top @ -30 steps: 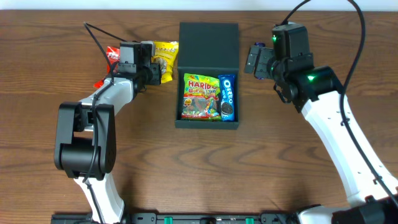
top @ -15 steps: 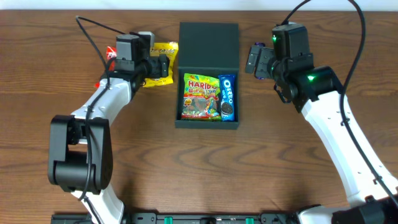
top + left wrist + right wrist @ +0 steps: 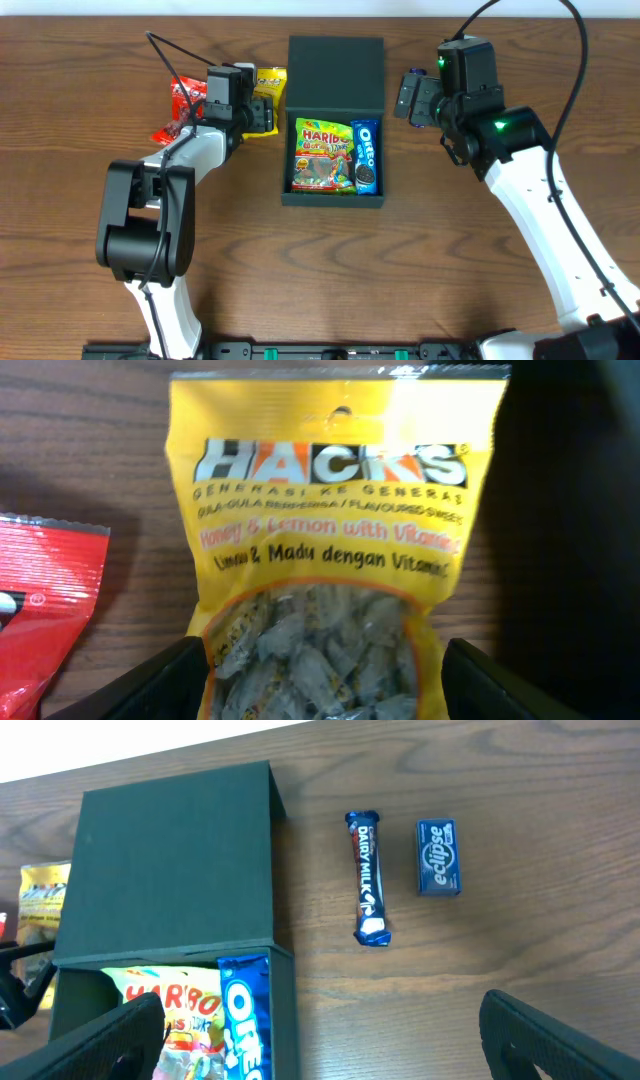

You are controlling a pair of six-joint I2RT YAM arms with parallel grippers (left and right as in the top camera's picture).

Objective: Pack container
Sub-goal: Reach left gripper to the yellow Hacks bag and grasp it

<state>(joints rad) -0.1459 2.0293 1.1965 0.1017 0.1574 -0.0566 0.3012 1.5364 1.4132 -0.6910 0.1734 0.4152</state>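
Observation:
The dark container (image 3: pixel 333 198) stands open at the table's middle, its lid (image 3: pixel 335 70) laid flat behind it. Inside lie a Haribo bag (image 3: pixel 320 155) and a blue Oreo pack (image 3: pixel 365 155). A yellow Hacks sweets packet (image 3: pixel 330 540) lies flat on the wood just left of the container. My left gripper (image 3: pixel 325 685) is open with one finger (image 3: pixel 160 685) at each side of the packet's lower end. My right gripper (image 3: pixel 330 1035) hangs open over the table by the container's right wall.
A red packet (image 3: pixel 180 100) lies left of the yellow one, also at the left edge (image 3: pixel 40 620) of the left wrist view. A Dairy Milk bar (image 3: pixel 368 878) and a blue eclipse box (image 3: pixel 437 858) lie on the wood right of the lid.
My left gripper was already open beside the yellow packet; it has stayed open and now straddles the packet's lower end. The left arm shifted a little. The right arm has not moved.

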